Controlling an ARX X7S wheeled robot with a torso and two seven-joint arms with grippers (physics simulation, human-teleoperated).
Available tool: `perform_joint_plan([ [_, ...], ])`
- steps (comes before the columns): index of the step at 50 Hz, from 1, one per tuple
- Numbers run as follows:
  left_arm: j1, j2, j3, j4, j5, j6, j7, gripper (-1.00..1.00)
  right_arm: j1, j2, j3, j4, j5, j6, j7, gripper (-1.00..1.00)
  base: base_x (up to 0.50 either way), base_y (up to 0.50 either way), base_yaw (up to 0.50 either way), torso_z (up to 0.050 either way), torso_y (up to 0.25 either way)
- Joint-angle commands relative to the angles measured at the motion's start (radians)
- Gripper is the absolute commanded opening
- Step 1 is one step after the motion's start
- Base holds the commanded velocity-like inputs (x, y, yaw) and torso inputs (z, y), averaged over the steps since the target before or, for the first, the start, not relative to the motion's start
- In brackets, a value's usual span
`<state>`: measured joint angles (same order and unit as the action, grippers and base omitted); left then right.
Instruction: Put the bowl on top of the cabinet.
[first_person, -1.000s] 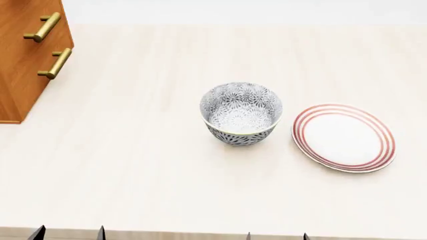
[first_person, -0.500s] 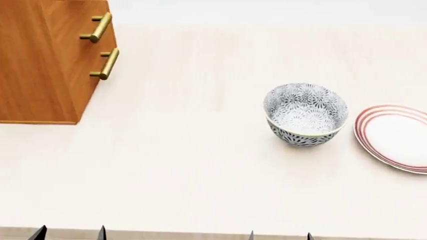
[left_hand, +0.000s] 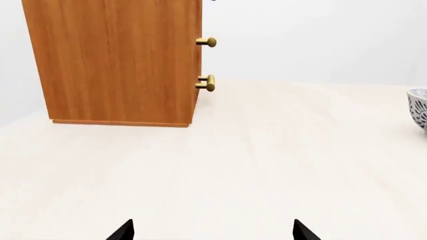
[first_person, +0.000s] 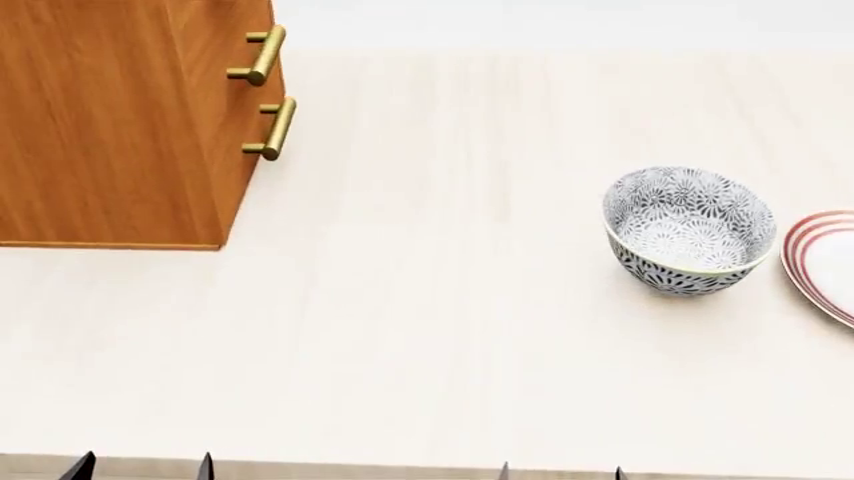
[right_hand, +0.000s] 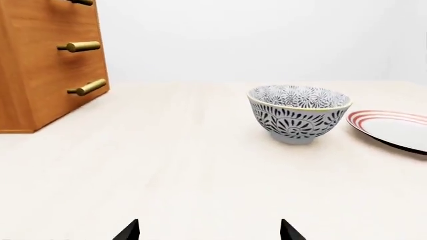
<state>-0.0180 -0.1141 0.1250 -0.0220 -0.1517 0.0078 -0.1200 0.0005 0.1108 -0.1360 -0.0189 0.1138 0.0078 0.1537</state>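
Bowl upright on your pale table, mouth facing up, round with no long axis, just beside the red-ringed plate and well apart from the cabinet, while your left gripper and right gripper both sit spread and empty-handed.

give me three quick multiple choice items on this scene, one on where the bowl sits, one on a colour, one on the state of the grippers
1. Where is the bowl?
A. on the cabinet
B. on the table, beside the plate
C. in a gripper

2. What colour are the plate's rings?
A. red
B. blue
C. green

3. What are the grippers holding?
A. the bowl
B. the plate
C. nothing

Answers:
1 B, it stands on the table, apart from the cabinet.
2 A, red rings circle the white plate.
3 C, the left gripper and right gripper show spread, empty fingertips.
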Motion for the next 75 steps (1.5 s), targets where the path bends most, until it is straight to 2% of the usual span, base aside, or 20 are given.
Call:
perform_joint_plan([
  [1,-0.005,-0.008,0.013,-0.010,-0.007,0.003,-0.012,1.00,0.005,0.008,-0.011,-0.011,0.013,0.033,0.020,1.00,0.00,0.00,0.00,0.000,0.000],
  [11,0.003,-0.017,0.020,0.010,-0.016,0.000,-0.023,1.00,-0.008,0.026,-0.029,-0.028,0.032,0.022,0.000,1.00,0.02,0.00,0.00,0.000,0.000],
  [24,0.013,-0.030,0.030,0.032,-0.021,0.005,-0.034,1.00,-0.015,0.034,-0.045,-0.034,0.030,0.008,0.012,1.00,0.35,0.00,0.00,0.000,0.000],
  [35,0.126,-0.055,0.051,0.232,0.009,0.028,-0.066,1.00,-0.192,0.060,-0.041,-0.277,-0.017,-0.096,0.073,1.00,0.00,0.00,0.00,0.000,0.000],
  [42,0.152,-0.068,0.059,0.273,0.001,0.046,-0.061,1.00,-0.207,0.066,-0.049,-0.287,-0.032,-0.116,0.085,1.00,0.00,0.00,0.00,0.000,0.000],
  [43,0.157,-0.064,0.057,0.287,0.032,0.032,-0.091,1.00,-0.212,0.067,-0.050,-0.290,-0.036,-0.123,0.087,1.00,0.00,0.00,0.00,0.000,0.000],
  [51,0.153,-0.074,0.067,0.272,-0.001,0.057,-0.062,1.00,-0.192,0.071,-0.056,-0.269,-0.027,-0.112,0.087,1.00,0.00,0.00,0.00,0.000,0.000],
  [75,0.140,-0.088,0.082,0.254,-0.029,0.045,-0.061,1.00,-0.195,0.091,-0.076,-0.271,-0.028,-0.123,0.097,1.00,0.00,0.00,0.00,0.049,-0.014],
])
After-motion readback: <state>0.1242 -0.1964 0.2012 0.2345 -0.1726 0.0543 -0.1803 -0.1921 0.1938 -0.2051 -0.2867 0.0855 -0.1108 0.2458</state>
